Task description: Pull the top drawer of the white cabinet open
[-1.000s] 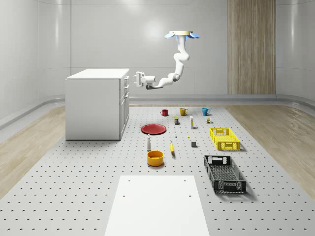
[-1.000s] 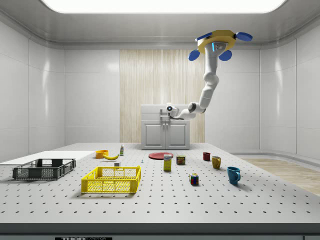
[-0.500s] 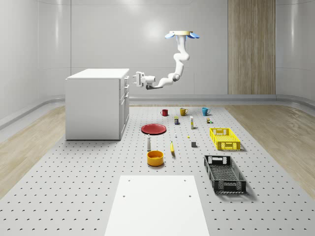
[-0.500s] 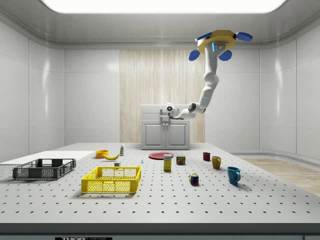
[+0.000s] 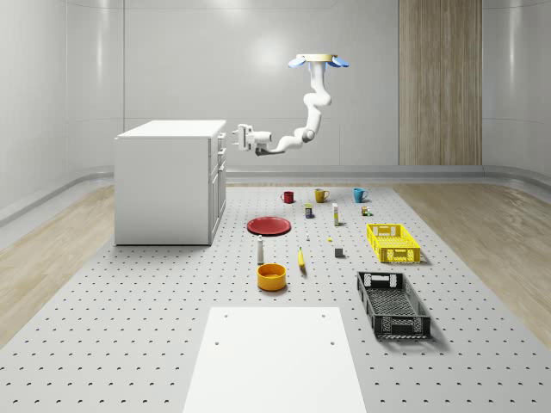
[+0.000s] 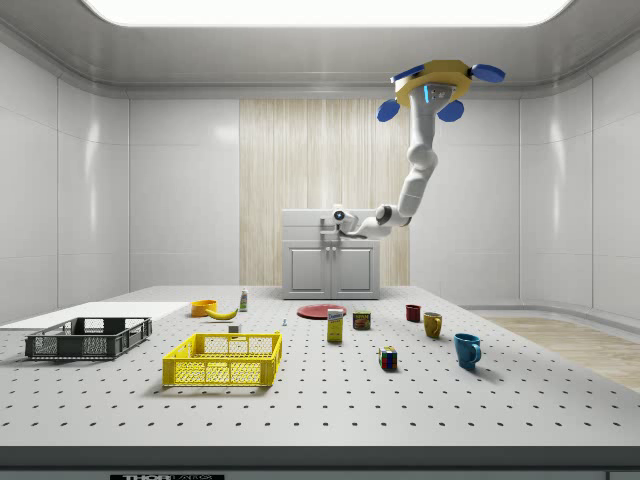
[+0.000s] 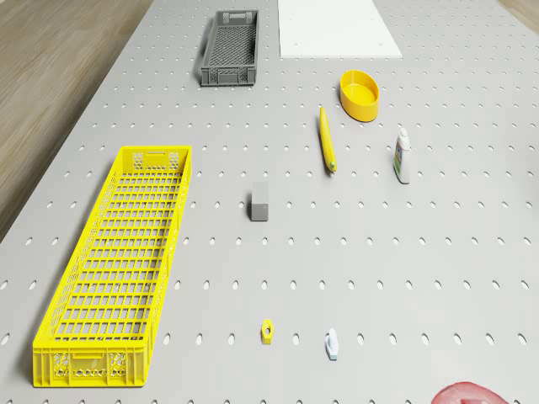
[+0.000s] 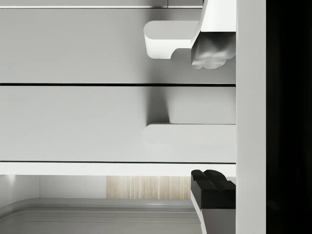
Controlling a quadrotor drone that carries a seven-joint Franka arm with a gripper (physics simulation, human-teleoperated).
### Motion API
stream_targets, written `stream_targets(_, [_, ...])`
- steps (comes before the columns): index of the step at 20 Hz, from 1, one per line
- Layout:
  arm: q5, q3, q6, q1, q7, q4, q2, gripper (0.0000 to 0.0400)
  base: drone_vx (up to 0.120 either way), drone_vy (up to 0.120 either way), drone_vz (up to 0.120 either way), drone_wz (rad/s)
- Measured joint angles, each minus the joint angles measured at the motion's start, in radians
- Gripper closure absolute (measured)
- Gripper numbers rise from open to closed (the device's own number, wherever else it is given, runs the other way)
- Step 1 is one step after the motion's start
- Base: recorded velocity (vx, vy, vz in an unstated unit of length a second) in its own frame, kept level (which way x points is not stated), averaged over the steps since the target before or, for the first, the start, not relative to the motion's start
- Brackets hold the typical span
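The white cabinet (image 5: 164, 185) stands at the whole-scene view's left, its drawer fronts facing right. The drone (image 5: 318, 60) hovers high, to the right of the cabinet and over the table's far part. Its arm reaches down and left, bringing the gripper (image 5: 235, 137) up to the top drawer (image 5: 219, 140). In the wrist view the top drawer's front (image 8: 73, 124) is near, and the gripper (image 8: 210, 119) is open. One of its fingers (image 8: 212, 48) stands on each side of the drawer's handle (image 8: 190, 136), not touching it. The side view shows the gripper (image 6: 330, 222) at the cabinet (image 6: 332, 270).
On the table lie a red plate (image 5: 269, 225), yellow bowl (image 5: 271, 276), banana (image 7: 327, 140), bottle (image 7: 402, 156), grey block (image 7: 261, 204), several mugs (image 5: 320, 195), yellow crate (image 7: 118, 261), black crate (image 7: 229, 46) and a white sheet (image 5: 275, 357).
The gripper has stayed at the cabinet's front. The drone and the things on the table have stayed put.
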Motion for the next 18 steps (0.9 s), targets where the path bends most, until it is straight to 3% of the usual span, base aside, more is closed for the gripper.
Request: stream_targets(18, [-0.046,0.021,0.051,0.035,0.014,0.101,0.088,0.0095,0.0,0.0,0.0,0.0])
